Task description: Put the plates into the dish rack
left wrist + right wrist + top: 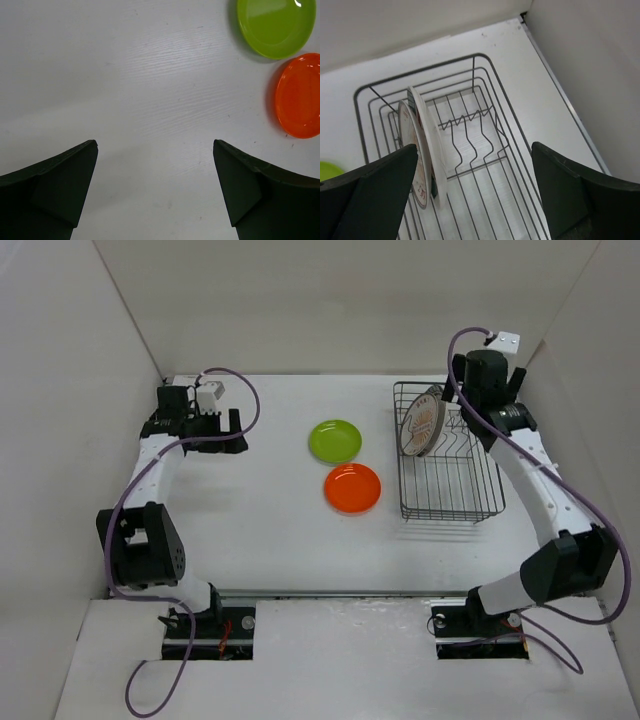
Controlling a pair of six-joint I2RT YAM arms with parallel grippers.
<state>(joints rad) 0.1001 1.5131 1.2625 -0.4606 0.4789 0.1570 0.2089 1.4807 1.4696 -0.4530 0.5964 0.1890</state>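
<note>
My right gripper [474,150] hangs released above the dish rack [455,485], jaws wide, grasping nothing; 2 plates [426,145] stand upright side by side in its slots; my left gripper [155,145] is spread wide too, holding nothing, over the table [125,75]; the green plate [335,440] and orange plate [352,487] lie flat on the table, beside the rack.
</note>
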